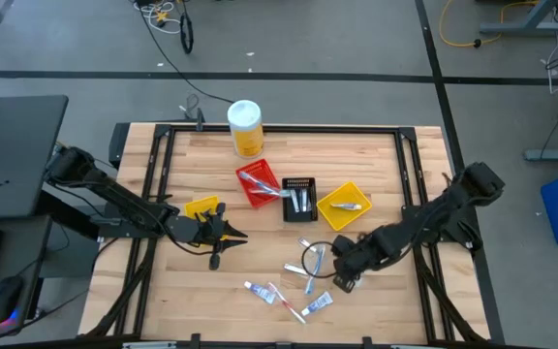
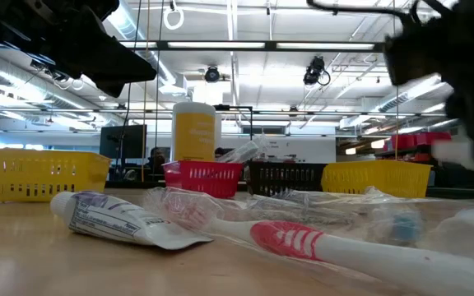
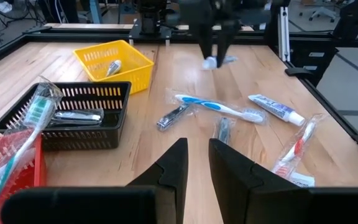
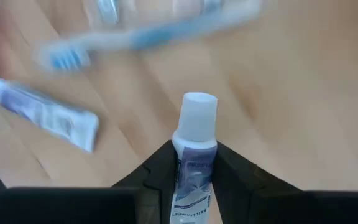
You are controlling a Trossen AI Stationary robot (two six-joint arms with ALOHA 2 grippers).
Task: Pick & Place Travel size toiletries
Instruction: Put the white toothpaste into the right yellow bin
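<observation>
Right wrist view: the right gripper [image 4: 193,171] has its fingers clamped on a small white plastic toothpaste tube with blue print [image 4: 194,155], long axis running straight out between them, round white cap foremost, above bare wooden surface [image 4: 291,93]. A blue-handled toothbrush [image 4: 148,34] and a second flattened tube [image 4: 42,112] lie nearby. The left gripper [image 1: 223,236] waits beside the yellow slotted bin [image 1: 200,206], fingers slightly apart, holding nothing.

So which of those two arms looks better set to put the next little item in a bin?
Probably the right. Its gripper already grips a small toothpaste tube above the table. The left gripper holds nothing, waiting farther from the loose items.
</observation>
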